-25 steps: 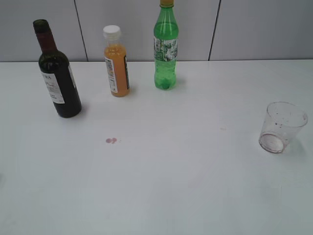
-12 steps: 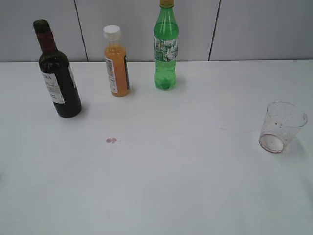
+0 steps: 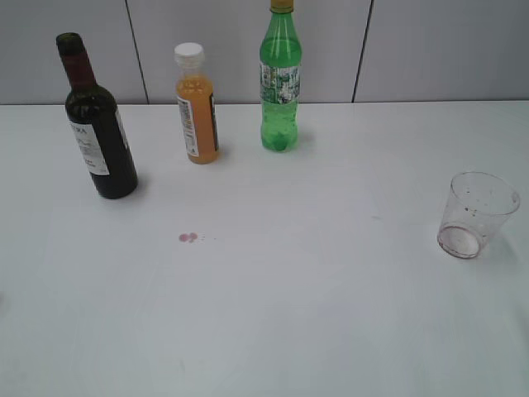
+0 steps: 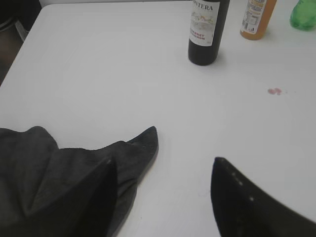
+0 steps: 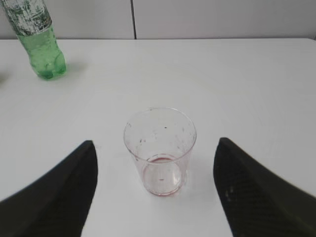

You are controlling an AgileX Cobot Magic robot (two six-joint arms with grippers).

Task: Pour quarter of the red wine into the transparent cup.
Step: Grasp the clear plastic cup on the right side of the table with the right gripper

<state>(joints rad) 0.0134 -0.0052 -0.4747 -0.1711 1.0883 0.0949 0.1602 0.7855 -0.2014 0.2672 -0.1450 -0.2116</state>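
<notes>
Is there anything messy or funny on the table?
Yes. Small reddish drops sit on the white table, in front of the wine bottle and the juice bottle, like a spill. The cup has specks and a reddish ring inside. Everything stands upright.

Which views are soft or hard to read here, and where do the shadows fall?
Exterior view: even light, slightly soft; the wine bottle casts a faint shadow to its right. Left wrist view: the left gripper is dark and blurred. Right wrist view: the transparent cup is fairly sharp, the right gripper near-black.
</notes>
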